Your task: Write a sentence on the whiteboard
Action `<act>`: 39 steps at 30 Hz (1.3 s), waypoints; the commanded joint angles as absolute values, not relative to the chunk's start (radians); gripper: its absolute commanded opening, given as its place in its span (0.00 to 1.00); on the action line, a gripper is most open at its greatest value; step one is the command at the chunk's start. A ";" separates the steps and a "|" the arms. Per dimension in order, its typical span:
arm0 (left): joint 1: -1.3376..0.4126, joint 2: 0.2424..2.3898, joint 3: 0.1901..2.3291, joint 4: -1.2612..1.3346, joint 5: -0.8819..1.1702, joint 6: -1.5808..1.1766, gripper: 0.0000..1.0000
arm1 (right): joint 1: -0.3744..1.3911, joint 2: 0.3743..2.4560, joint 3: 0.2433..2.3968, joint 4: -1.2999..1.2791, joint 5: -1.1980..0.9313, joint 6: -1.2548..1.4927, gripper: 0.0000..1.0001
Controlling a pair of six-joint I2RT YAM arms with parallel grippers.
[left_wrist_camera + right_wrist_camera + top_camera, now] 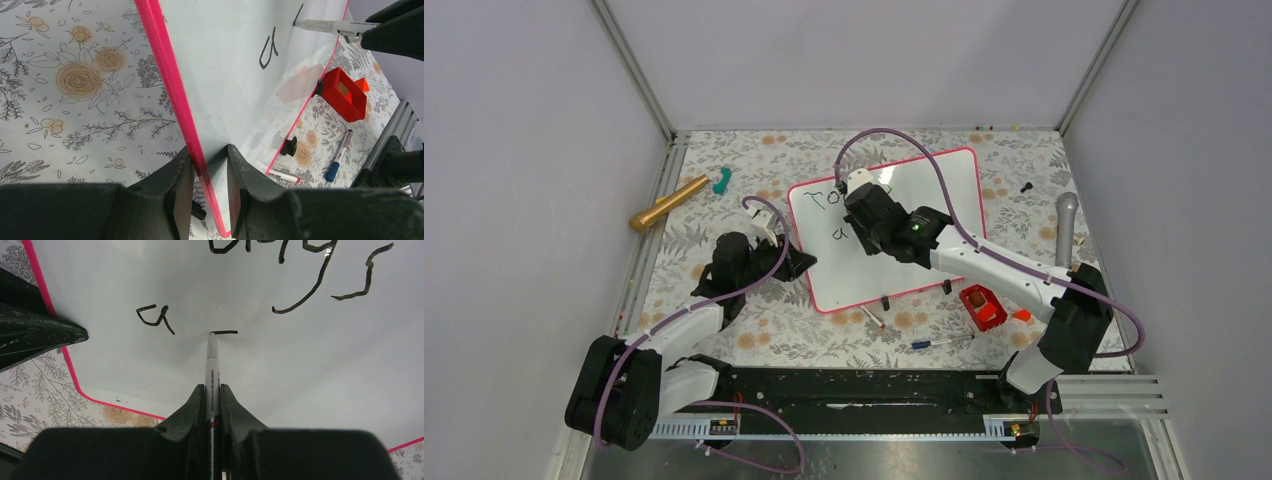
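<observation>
The whiteboard (949, 185), glossy white with a pink-red frame, stands at a slant on the flowered table. My left gripper (796, 262) grips its left edge near the middle; in the left wrist view the fingers (182, 175) straddle the pink frame (172, 85). My right gripper (867, 228) is over the board, shut on a white marker (212, 370). The marker tip touches the board (310, 370) at the end of a short black stroke (224, 332). Of the sentence, the first word (300, 270) and an "a" (155, 317) (269, 50) are written.
Near the board's front edge stand a red box (982, 305), a red-capped marker (874, 318) and a blue-capped marker (934, 343). A gold cylinder (669, 203) and a teal object (722, 180) lie far left. A grey microphone-like object (1066, 215) lies at the right.
</observation>
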State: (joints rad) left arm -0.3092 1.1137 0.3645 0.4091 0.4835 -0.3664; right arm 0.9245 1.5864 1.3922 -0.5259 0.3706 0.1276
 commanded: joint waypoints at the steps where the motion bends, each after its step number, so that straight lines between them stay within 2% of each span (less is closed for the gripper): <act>1: -0.310 1.109 0.382 0.427 0.432 -0.311 0.13 | 0.914 1.582 1.387 -0.539 0.354 0.114 0.00; 22: -0.310 1.108 0.382 0.426 0.431 -0.310 0.13 | 0.903 1.581 1.417 -0.583 0.484 0.107 0.00; 39: -0.309 1.107 0.381 0.426 0.430 -0.309 0.13 | 0.894 1.619 1.489 -0.581 0.451 0.095 0.00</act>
State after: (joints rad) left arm -0.3092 1.1133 0.3645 0.4114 0.4847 -0.3664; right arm 0.9070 1.6062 1.4509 -0.5930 0.4278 0.1059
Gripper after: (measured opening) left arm 0.267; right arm 0.157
